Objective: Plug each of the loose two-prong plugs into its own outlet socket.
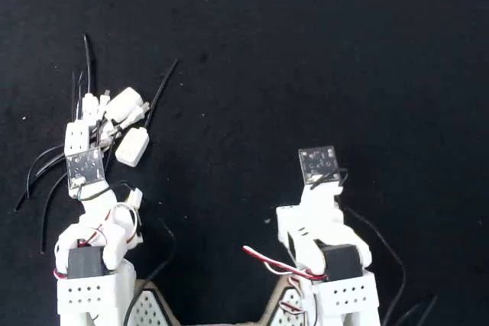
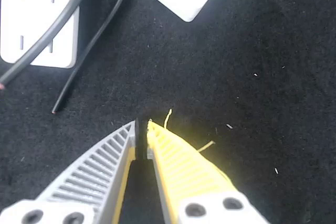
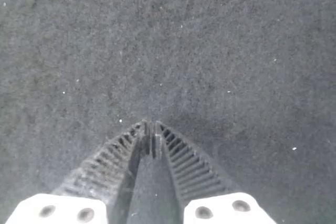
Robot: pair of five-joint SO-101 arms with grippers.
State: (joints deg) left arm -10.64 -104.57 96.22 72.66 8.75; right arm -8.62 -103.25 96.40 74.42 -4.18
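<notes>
Many white plugs and sockets lie mixed with black cords near the table's left edge. The left gripper, closed and empty, sits near them, likely to grab one. The right gripper, closed too, waits apart.

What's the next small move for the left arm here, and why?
Probably open the left gripper and ease it toward the black cable crossing the white outlet block: it is shut on nothing over bare cloth, so no plug is grasped yet.
</notes>
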